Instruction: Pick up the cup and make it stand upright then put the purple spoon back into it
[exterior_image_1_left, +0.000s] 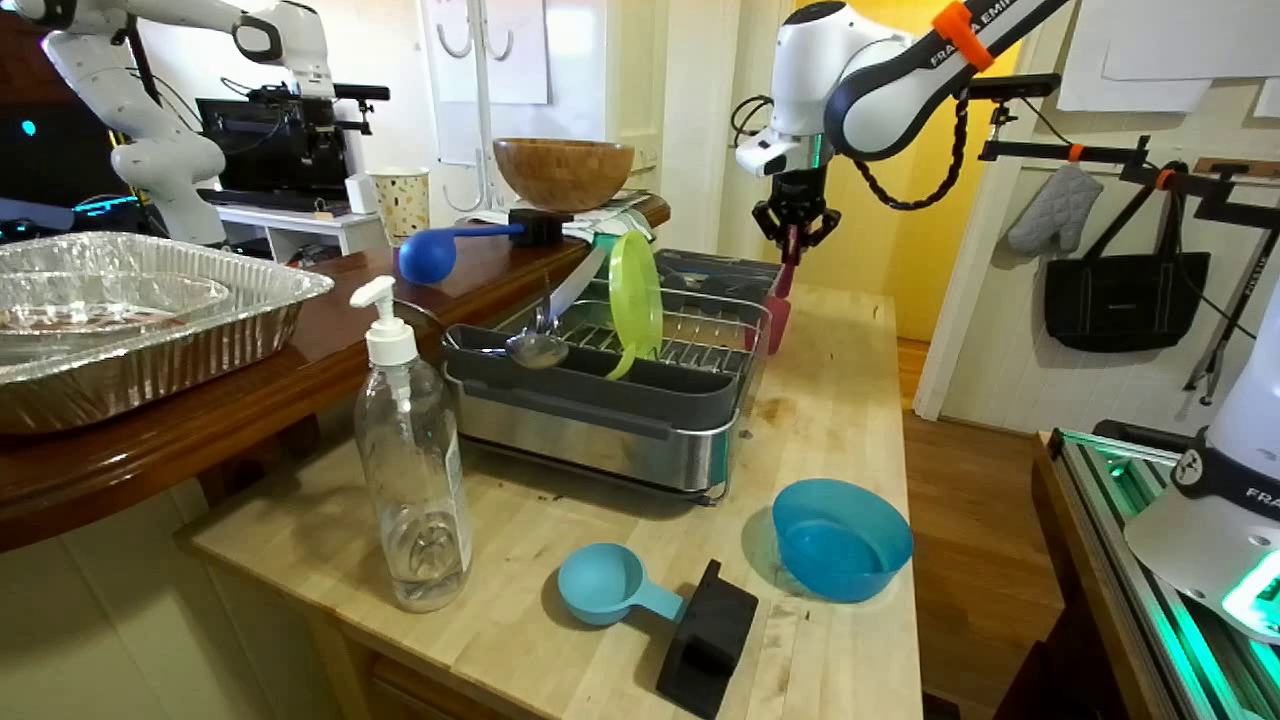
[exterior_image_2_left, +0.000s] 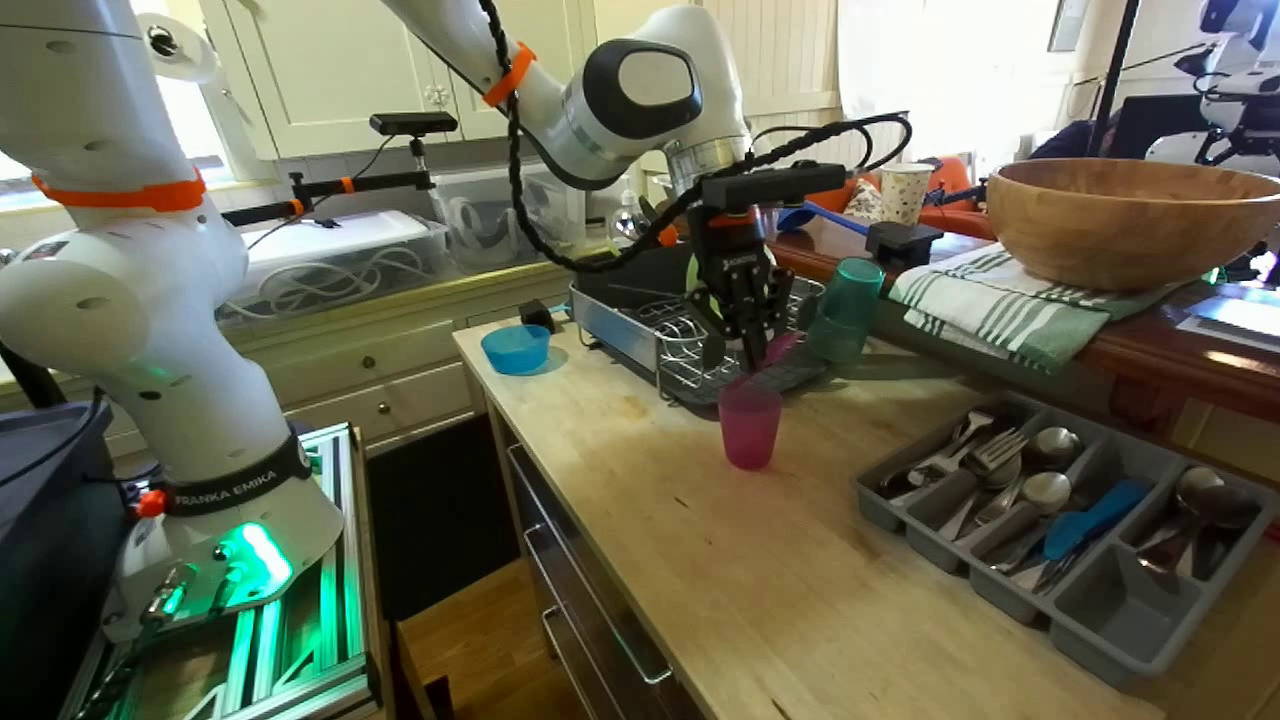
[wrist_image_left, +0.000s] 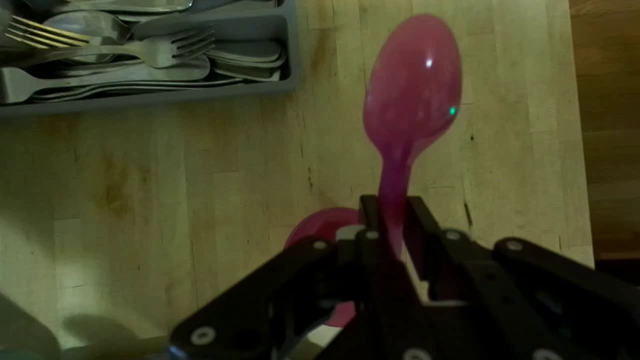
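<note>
Above the upright cup (exterior_image_2_left: 750, 432), the gripper (wrist_image_left: 392, 204) (jaws nearly together) pinches the purple spoon (wrist_image_left: 414, 82) by its handle.

Dk-grey & silver dish rack (exterior_image_1_left: 590, 443). Nr rack: see-thru pink cup (exterior_image_2_left: 750, 432), purplish-pink spoon (wrist_image_left: 412, 85), blk gripper (wrist_image_left: 392, 202), teal cup (exterior_image_2_left: 848, 315). In front of rack, in an exterior view: blue bowl (exterior_image_1_left: 842, 550), lt-blue scoop (exterior_image_1_left: 602, 585) w/ blk block (exterior_image_1_left: 722, 612). Up beyond rack: brown wood bowl (exterior_image_2_left: 1120, 235), white towel (exterior_image_2_left: 1010, 290) w/ green stripes, pale cup (exterior_image_1_left: 400, 205) w/ yellow-brown specks. Farther from rack: grey cutlery tray (exterior_image_2_left: 1125, 605) w/ silver forks (wrist_image_left: 160, 51).
</note>
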